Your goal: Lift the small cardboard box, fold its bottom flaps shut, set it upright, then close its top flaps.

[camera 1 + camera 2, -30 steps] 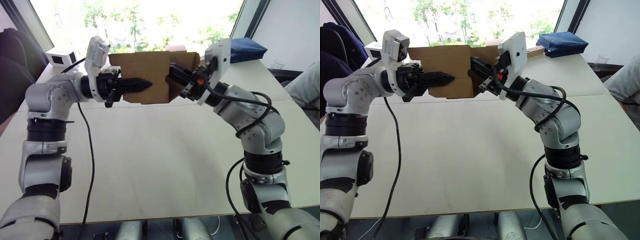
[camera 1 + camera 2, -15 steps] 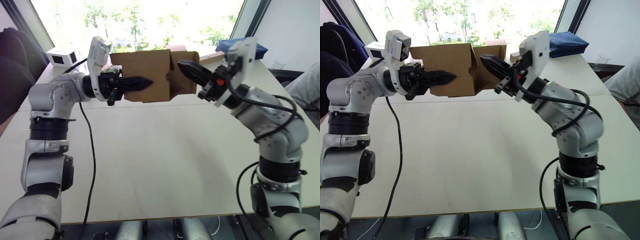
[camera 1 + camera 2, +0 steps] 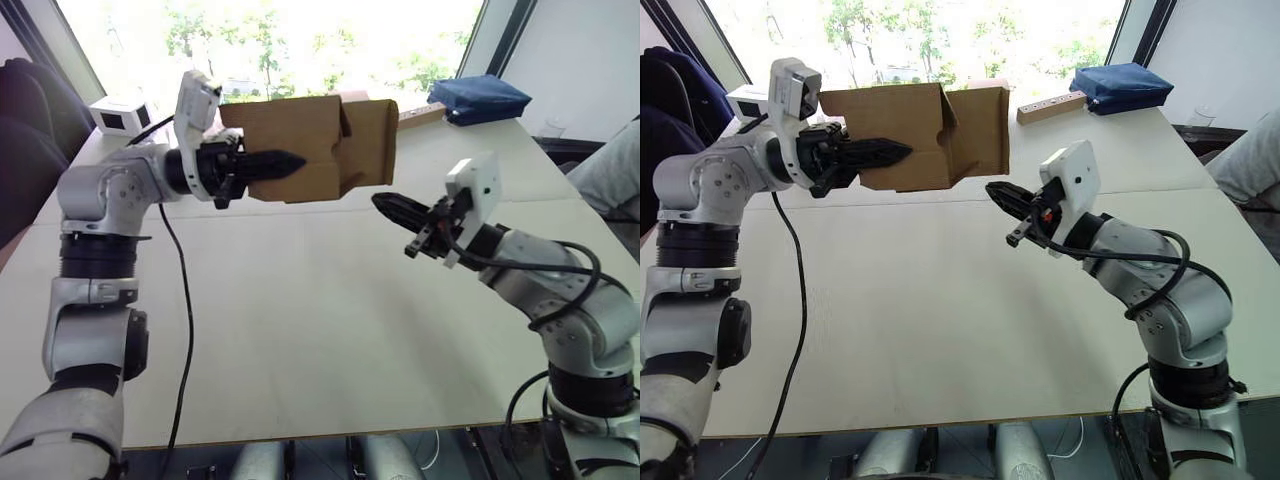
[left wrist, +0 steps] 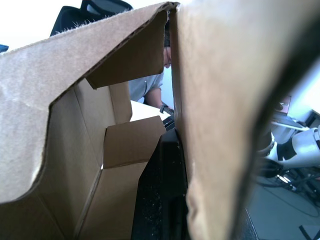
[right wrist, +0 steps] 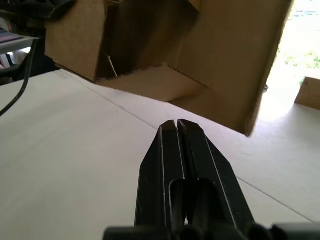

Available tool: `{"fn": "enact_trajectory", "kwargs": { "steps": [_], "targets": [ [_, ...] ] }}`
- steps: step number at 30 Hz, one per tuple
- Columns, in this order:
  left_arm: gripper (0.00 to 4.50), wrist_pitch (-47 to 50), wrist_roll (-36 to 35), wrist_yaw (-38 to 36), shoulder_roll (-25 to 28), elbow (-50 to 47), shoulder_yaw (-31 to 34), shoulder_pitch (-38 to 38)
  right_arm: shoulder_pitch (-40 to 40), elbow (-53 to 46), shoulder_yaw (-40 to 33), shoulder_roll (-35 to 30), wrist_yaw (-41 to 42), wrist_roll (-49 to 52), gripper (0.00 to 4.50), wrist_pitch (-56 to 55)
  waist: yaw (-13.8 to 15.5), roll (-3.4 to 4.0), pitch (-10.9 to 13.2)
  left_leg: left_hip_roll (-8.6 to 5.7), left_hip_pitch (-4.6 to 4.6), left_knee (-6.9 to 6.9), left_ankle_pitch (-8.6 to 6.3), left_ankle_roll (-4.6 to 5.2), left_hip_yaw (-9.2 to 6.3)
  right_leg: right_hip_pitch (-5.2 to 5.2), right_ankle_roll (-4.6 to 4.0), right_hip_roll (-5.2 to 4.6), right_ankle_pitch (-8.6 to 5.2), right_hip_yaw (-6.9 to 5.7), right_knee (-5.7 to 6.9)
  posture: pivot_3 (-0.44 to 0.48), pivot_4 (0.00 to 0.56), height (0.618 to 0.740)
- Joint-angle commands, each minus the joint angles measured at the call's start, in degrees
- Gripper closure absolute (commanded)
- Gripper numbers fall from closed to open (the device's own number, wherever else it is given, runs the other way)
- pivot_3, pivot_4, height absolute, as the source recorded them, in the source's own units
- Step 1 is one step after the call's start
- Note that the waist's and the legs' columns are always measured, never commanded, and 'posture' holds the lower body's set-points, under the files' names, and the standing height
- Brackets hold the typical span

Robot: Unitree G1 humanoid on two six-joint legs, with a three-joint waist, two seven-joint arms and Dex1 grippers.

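Note:
The small cardboard box (image 3: 320,140) hangs in the air above the far part of the table, lying on its side with its flaps spread. My left gripper (image 3: 293,162) is shut on the box's front wall, one finger outside and one inside. In the left wrist view that wall (image 4: 215,115) runs along the inner finger, and folded flaps (image 4: 132,145) show inside. My right gripper (image 3: 383,203) is shut and empty. It hovers over the table below the box's right end, apart from it. The right wrist view has the box (image 5: 235,60) above its closed fingertips (image 5: 170,127).
The pale table (image 3: 300,330) stretches below both arms. A white box with dark panels (image 3: 122,113) stands far left, and a blue bag (image 3: 480,98) and a tan block (image 3: 1050,106) lie far right. A person's sleeve (image 3: 615,170) is at the right edge, with a dark chair (image 3: 25,120) on the left.
My right gripper has drawn out of the box's right end and dropped down and toward me. The box stays held by my left gripper, its right flap now swung out.

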Motion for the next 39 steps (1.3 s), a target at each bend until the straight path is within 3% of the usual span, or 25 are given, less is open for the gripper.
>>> {"fn": "enact_trajectory", "kwargs": {
  "steps": [1,9,16,19,23,27,31,34,39],
  "targets": [
    [4.50,-0.2,-1.2,-0.6,0.3,-1.0,1.1,-1.4,-3.5,-0.3,0.6,2.4,-0.6,0.1,4.47,-1.8,0.0,0.00,0.0,0.00,0.00,0.00,0.02,-0.04,0.00,0.00,0.00,0.00,0.00,0.00,0.00,0.000,0.150,0.740],
    [4.50,0.5,-1.4,-0.7,-0.3,-1.9,0.6,-0.9,-6.8,0.3,2.3,6.3,-1.2,0.5,4.47,-1.1,0.1,0.00,0.0,-0.01,-0.01,0.01,0.08,-0.14,0.00,0.00,0.00,-0.01,0.00,0.00,0.00,0.000,0.150,0.740],
    [4.50,0.7,-1.4,-0.6,-0.5,-2.0,0.9,-1.0,-5.9,0.2,2.3,5.8,-0.1,0.1,4.47,-1.6,0.0,0.00,0.0,-0.01,-0.01,0.01,0.07,-0.12,0.00,0.00,0.00,-0.01,0.00,0.00,0.00,0.000,0.150,0.740],
    [4.50,0.7,-1.4,-0.5,-0.3,-1.7,1.2,-1.2,-5.9,1.1,-2.7,3.3,1.4,2.9,4.47,-1.0,0.1,0.00,0.0,-0.01,-0.01,0.01,0.07,-0.12,0.00,0.00,0.00,-0.01,0.00,0.00,0.00,0.000,0.150,0.740],
    [4.50,1.3,-1.9,-0.7,0.3,-1.7,1.7,-1.5,-8.1,7.7,-16.0,1.1,1.6,15.1,4.47,1.3,0.2,0.00,0.0,-0.02,-0.01,0.03,0.03,-0.06,0.00,0.03,0.00,-0.04,0.00,0.00,-0.01,0.000,0.150,0.740],
    [4.50,1.6,-2.5,-0.6,0.4,-1.9,2.1,-1.6,-10.0,16.2,-20.0,1.9,-0.5,14.6,4.47,-1.8,0.1,0.00,0.0,-0.01,0.01,0.03,-0.01,0.01,0.00,0.04,0.00,-0.04,0.00,0.00,0.00,0.000,0.150,0.740],
    [4.50,2.0,-3.4,0.0,0.1,-2.9,2.3,-1.4,-11.9,25.0,-16.1,3.4,-3.5,5.8,4.47,-7.3,-0.4,0.02,0.0,0.01,0.03,-0.01,0.00,0.00,0.03,0.01,0.00,-0.02,0.00,0.01,0.04,0.000,0.150,0.740],
    [4.50,2.2,-3.9,0.5,0.0,-3.4,2.3,-1.2,-13.3,29.4,-8.6,4.0,-3.3,-2.0,4.47,-9.6,-0.3,0.02,0.0,0.00,0.03,-0.01,0.05,-0.09,0.07,-0.02,0.00,-0.02,0.00,0.02,0.10,0.000,0.150,0.740],
    [4.50,1.8,-3.7,1.0,-0.2,-2.8,2.3,-1.4,-14.0,28.9,-5.8,8.0,-0.7,-1.7,4.47,-10.3,-0.2,0.02,0.0,0.00,-0.03,-0.01,0.19,-0.34,0.06,-0.10,0.00,-0.02,0.00,0.02,0.14,0.000,0.150,0.740]
  ]
}}
